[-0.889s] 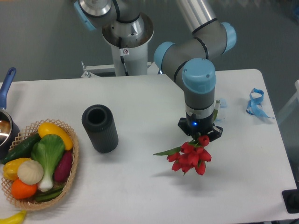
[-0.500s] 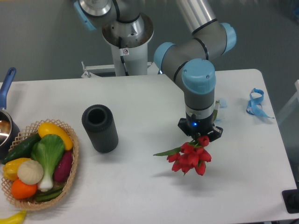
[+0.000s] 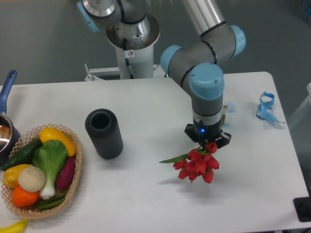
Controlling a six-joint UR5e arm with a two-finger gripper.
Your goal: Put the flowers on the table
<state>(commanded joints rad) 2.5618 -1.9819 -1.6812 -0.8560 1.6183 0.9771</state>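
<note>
A single fixed camera looked down from high in front of the table [image 3: 146, 204], facing the arm's base [image 3: 131, 43] at moderate range, taking in nearly the whole tabletop.

Roughly ten tulip buds [image 3: 197, 166], one cylinder [image 3: 103, 133].

Flowers [image 3: 198, 165] right of cylinder [image 3: 103, 133], basket [image 3: 73, 180] at table's [image 3: 146, 107] left edge

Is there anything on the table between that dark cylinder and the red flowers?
No. In the camera view, only bare white table lies between the dark cylinder and the flowers. One green leaf of the bunch points toward the cylinder.
</note>
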